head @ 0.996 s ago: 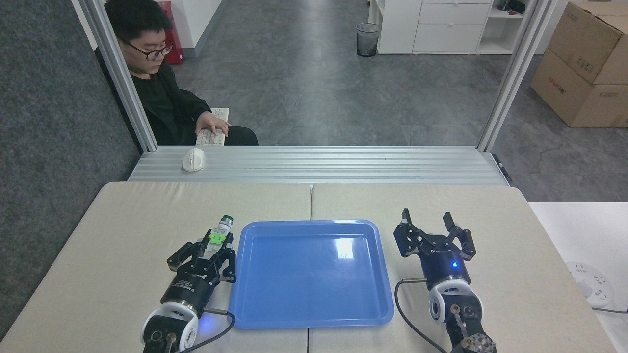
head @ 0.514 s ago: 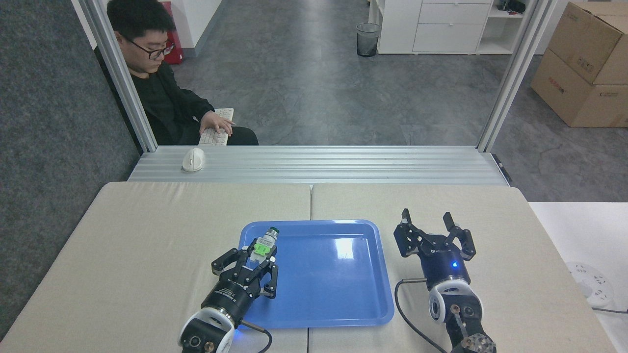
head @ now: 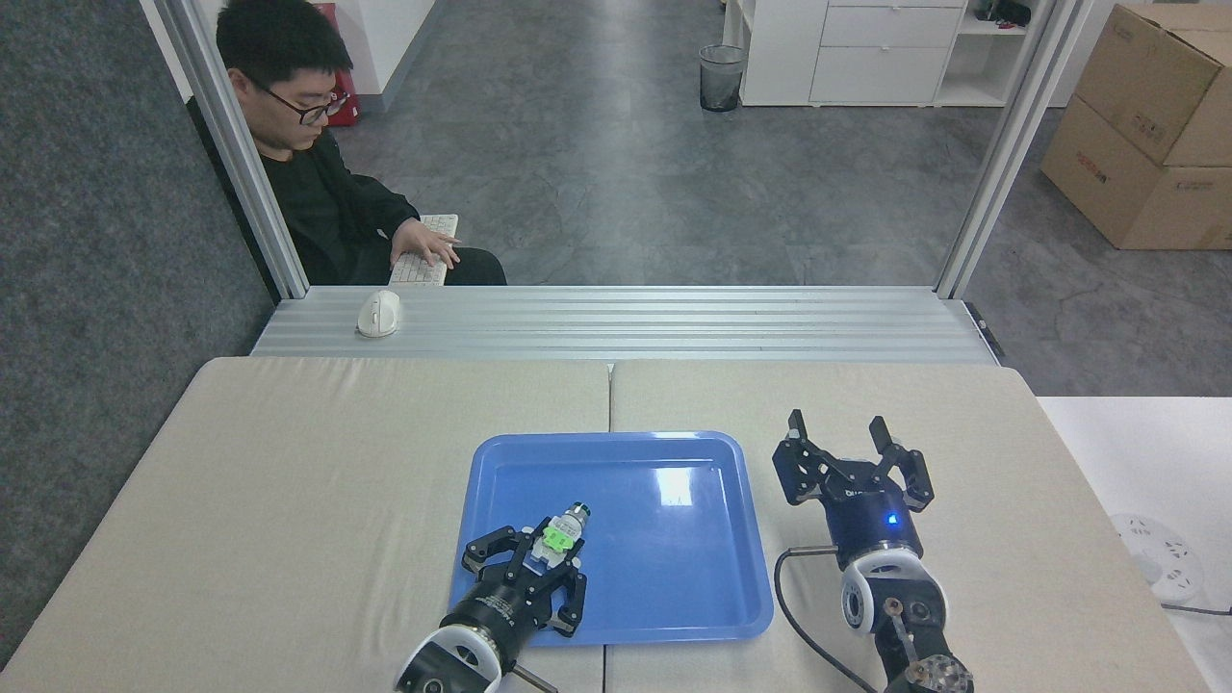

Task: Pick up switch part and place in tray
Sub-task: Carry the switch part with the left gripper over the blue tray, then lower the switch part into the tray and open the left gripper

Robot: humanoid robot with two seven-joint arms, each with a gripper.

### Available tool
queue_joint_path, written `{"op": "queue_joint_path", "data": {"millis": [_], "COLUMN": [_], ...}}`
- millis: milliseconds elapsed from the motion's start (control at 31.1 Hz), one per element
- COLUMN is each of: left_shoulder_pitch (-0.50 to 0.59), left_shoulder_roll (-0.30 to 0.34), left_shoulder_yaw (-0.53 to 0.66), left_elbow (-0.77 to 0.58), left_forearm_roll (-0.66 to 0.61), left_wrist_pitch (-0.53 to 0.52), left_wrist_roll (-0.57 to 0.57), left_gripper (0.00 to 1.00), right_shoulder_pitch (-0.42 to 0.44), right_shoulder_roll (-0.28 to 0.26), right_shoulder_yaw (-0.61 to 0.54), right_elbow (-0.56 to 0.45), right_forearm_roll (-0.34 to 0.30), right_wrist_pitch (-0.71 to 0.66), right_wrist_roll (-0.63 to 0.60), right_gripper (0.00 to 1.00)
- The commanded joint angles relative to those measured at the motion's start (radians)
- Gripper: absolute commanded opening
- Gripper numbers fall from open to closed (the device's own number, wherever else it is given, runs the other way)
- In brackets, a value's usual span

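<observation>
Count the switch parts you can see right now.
1. The only switch part is clamped in the left gripper, above the near-left area of the blue tray. None shows elsewhere on the table.

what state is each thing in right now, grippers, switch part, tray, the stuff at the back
left gripper: shut on the switch part, over the tray
switch part: held, dark end pointing away
tray: flat on the table, nothing lying in it
right gripper: open, holding nothing
mouse: untouched
keyboard: a hand on it
</observation>
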Motion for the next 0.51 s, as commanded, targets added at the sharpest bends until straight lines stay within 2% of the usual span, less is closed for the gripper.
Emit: {"op": "queue_joint_path", "data": {"millis": [0, 96, 161, 289, 354, 482], "left_shoulder_pitch": [-0.008, -0.028, -0.033, -0.036, -0.038, -0.042], "left_shoulder_roll": [-0.021, -0.021, -0.019, -0.021, -0.021, -0.019], "left_shoulder_yaw": [-0.051, -0.05, -0.05, -0.05, -0.048, -0.045], "left_elbow": [0.01, -0.019, -0.042, -0.091, -0.107, -0.115], "left_forearm_roll": [-0.031, -0.028, -0.027, -0.024, -0.024, -0.011], "left_wrist_pitch": [0.006, 0.059, 0.087, 0.105, 0.115, 0.148], "left_wrist_roll": [-0.008, -0.008, -0.007, 0.002, 0.002, 0.012], "left_gripper": [0.25, 0.64, 0.82, 0.88, 0.96, 0.96], "right_shoulder_pitch": [0.0, 0.0, 0.0, 0.001, 0.0, 0.001], "right_shoulder_roll": [0.0, 0.0, 0.0, 0.0, 0.0, 0.0], "right_shoulder_yaw": [-0.005, -0.005, -0.005, -0.005, -0.005, -0.005], "right_elbow": [0.0, 0.0, 0.001, 0.0, 0.0, 0.0], "right_forearm_roll": [0.0, 0.0, 0.0, 0.0, 0.0, 0.0], "right_wrist_pitch": [0.0, 0.0, 0.0, 0.0, 0.0, 0.0], "right_wrist_roll": [0.001, 0.001, 0.001, 0.001, 0.001, 0.001], "right_gripper": [1.0, 1.0, 1.0, 1.0, 1.0, 1.0]}}
